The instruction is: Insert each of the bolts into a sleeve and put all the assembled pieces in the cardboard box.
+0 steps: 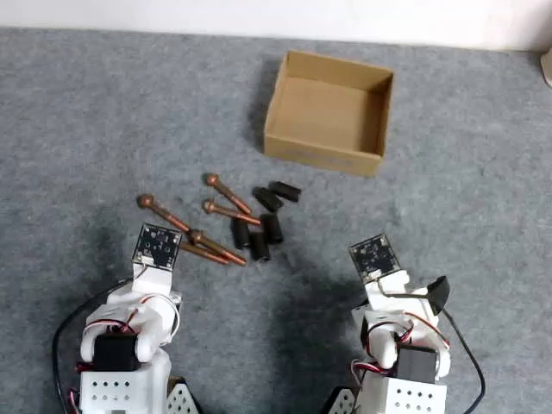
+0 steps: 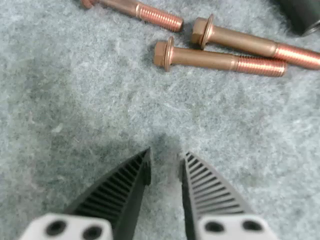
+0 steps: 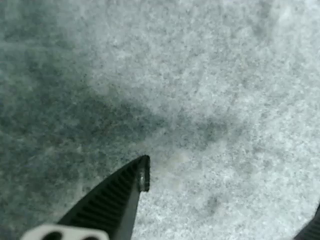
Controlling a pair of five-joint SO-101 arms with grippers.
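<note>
Several copper bolts [image 1: 228,194] lie on the grey felt in the middle, with several black sleeves [image 1: 272,228] just to their right. The open cardboard box [image 1: 378,102] stands behind them with nothing inside. My left arm [image 1: 138,319] sits at the front left, close to the nearest bolts [image 1: 216,247]. In the left wrist view my left gripper [image 2: 165,167] is slightly open over bare felt, with three bolts [image 2: 220,56] a short way beyond its tips and a sleeve end [image 2: 302,15] further off. My right gripper [image 3: 230,195] is open wide over bare felt at the front right, holding nothing.
Grey felt [image 1: 86,129] covers the table up to a white wall at the back. My right arm [image 1: 397,328] stands at the front right, apart from the parts. A pale object [image 1: 547,65] shows at the right edge.
</note>
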